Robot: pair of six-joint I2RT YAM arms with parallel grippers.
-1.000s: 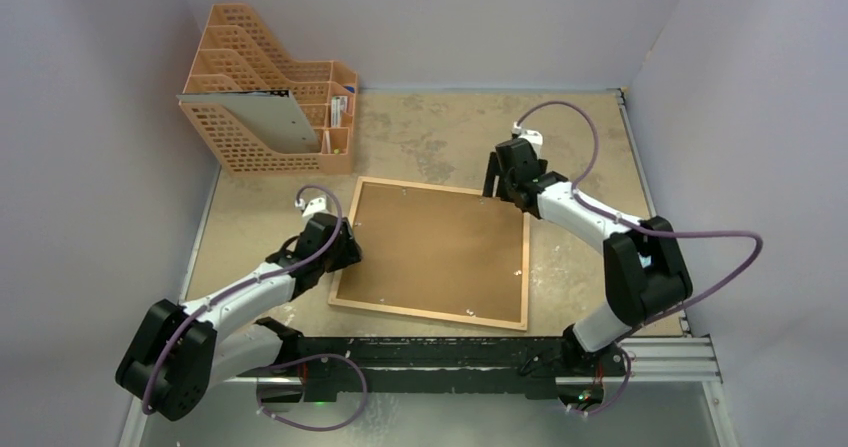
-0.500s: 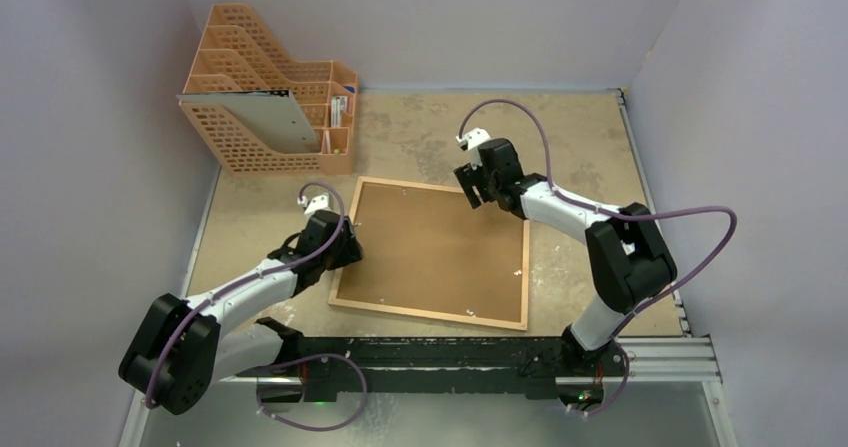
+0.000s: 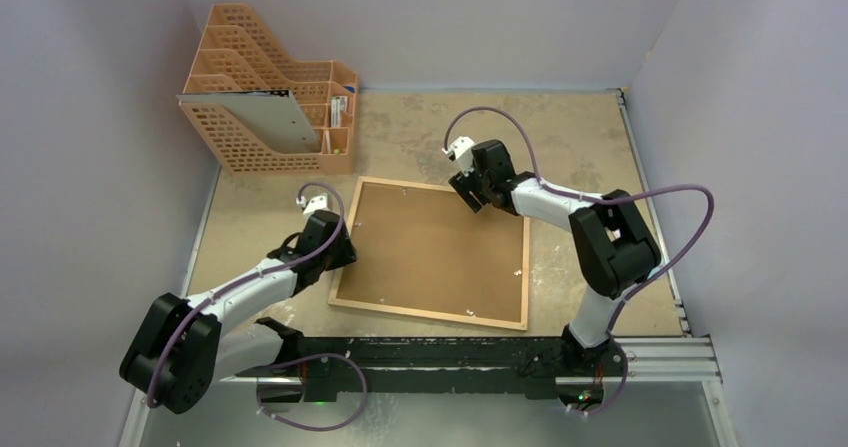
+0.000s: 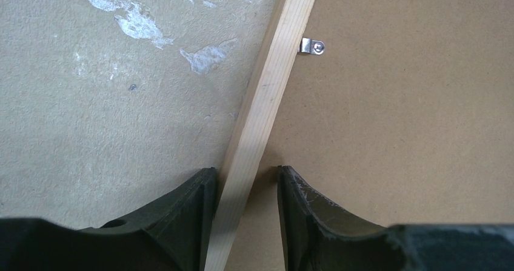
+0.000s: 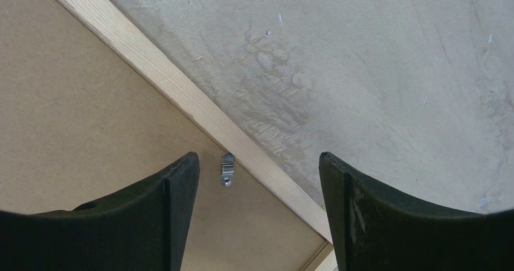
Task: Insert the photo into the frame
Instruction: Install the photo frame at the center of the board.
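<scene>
The frame [image 3: 430, 315] lies face down on the table, its brown backing panel [image 3: 435, 247] facing up. The photo is hidden. My left gripper [image 3: 347, 250] is at the frame's left rail [image 4: 273, 83], one finger on each side of it: the outer finger is against the wood and a small gap shows at the inner one. My right gripper [image 3: 465, 192] hovers open over the frame's far rail [image 5: 170, 80], with a small metal clip [image 5: 227, 169] between its fingers.
An orange file rack [image 3: 265, 92] holding a grey sheet stands at the back left. Another metal clip [image 4: 313, 45] sits on the backing by the left rail. The black mounting rail [image 3: 450, 352] runs along the near edge. Purple walls close in on both sides.
My right gripper has moved left along the frame's far edge, away from the far right corner. My left gripper's jaws have narrowed around the left rail.
</scene>
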